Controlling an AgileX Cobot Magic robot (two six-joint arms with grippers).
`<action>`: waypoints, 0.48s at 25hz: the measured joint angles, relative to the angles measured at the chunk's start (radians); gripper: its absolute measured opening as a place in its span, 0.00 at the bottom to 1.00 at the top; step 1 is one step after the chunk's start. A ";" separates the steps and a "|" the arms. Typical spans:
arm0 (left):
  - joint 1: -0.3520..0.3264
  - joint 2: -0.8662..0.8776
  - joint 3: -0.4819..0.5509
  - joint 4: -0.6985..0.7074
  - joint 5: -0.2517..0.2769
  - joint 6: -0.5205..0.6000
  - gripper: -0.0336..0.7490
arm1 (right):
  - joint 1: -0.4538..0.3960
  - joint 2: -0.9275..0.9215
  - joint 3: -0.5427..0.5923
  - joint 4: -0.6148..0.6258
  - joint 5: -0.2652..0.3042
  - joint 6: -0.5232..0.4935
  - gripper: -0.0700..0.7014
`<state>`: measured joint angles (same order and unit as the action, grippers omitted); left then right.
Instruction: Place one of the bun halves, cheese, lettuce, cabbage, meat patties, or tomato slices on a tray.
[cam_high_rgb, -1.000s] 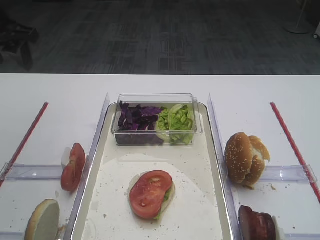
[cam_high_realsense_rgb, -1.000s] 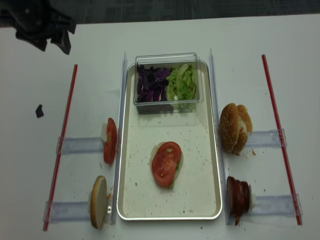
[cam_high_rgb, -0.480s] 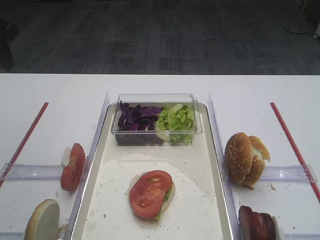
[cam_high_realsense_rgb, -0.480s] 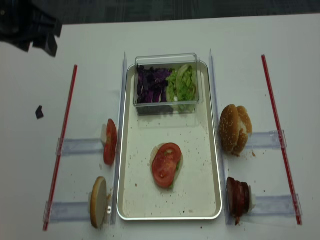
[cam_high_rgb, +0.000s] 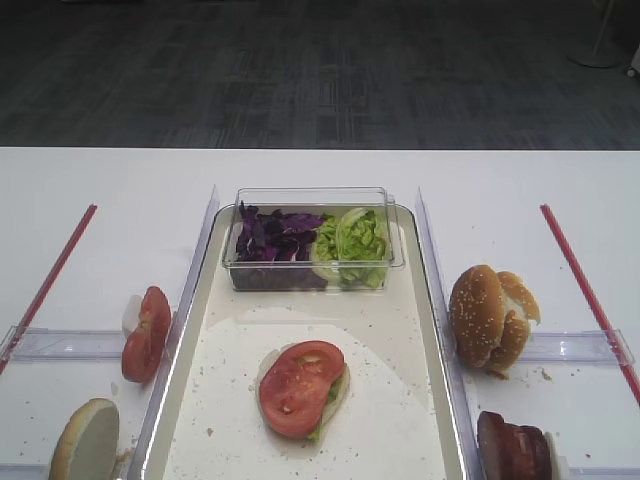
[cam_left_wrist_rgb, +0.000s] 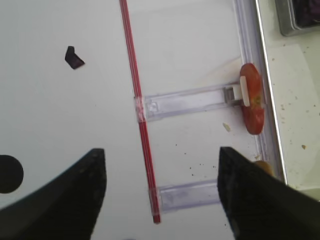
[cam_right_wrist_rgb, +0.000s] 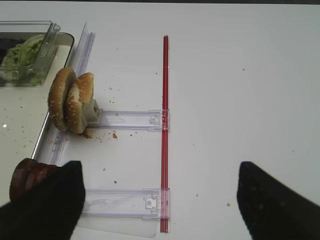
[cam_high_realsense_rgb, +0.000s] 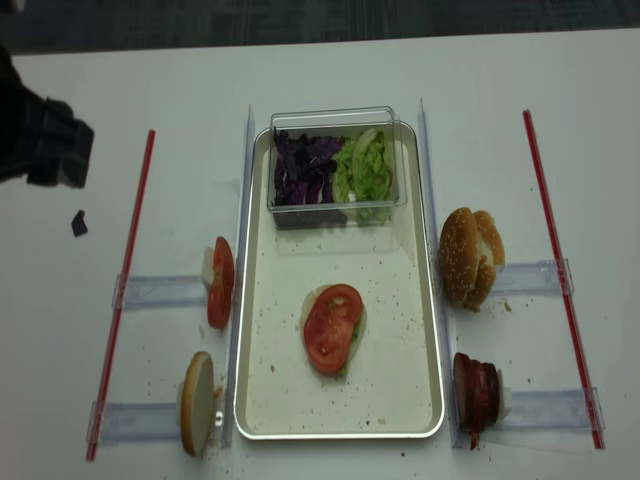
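1. Nearest the camera in the overhead view, a single bun half (cam_high_realsense_rgb: 197, 403) stands on edge in a clear plastic holder (cam_high_realsense_rgb: 137, 421) at the left of the tray (cam_high_realsense_rgb: 420, 330), its pale cut face turned toward the tray.
2. On the opposite side, the meat patties (cam_high_realsense_rgb: 476, 393) stand on edge in their own clear holder, just beside the tray's right rim.
3. On the tray's speckled floor, toward its near half, a tomato slice (cam_high_realsense_rgb: 332, 327) lies flat on top of a pale bun base, with a little green showing at its edge.
4. To the left of the tray, the remaining tomato slices (cam_high_realsense_rgb: 220, 281) stand upright in a holder, just outside the rim.
5. To the right, two sesame-seeded bun halves (cam_high_realsense_rgb: 471, 256) lean together on edge in another holder.
6. At the tray's far end sits a clear plastic box (cam_high_realsense_rgb: 334, 166) holding purple cabbage (cam_high_realsense_rgb: 305, 168) on the left and green lettuce (cam_high_realsense_rgb: 365, 166) on the right.
7. A red strip (cam_high_realsense_rgb: 128, 262) runs along the table on each side (a small dark scrap (cam_high_realsense_rgb: 79, 222) lies beyond the left one).
8. The left gripper (cam_left_wrist_rgb: 160, 192) hovers over the bare table left of the tray, its jaws spread wide and holding nothing.
9. The right gripper (cam_right_wrist_rgb: 157, 200) hangs over the table right of the tray, jaws likewise parted and empty.
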<state>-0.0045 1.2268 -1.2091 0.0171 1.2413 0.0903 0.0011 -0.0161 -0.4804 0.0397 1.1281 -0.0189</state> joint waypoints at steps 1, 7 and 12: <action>0.000 -0.040 0.026 0.000 0.000 -0.004 0.61 | 0.000 0.000 0.000 0.000 0.000 0.000 0.91; 0.000 -0.282 0.174 0.000 0.007 -0.023 0.61 | 0.000 0.000 0.000 0.000 0.000 0.000 0.91; 0.000 -0.506 0.291 0.000 0.015 -0.040 0.61 | 0.000 0.000 0.000 0.000 0.000 0.000 0.91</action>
<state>-0.0045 0.7212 -0.9176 0.0171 1.2563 0.0499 0.0011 -0.0161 -0.4804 0.0397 1.1281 -0.0189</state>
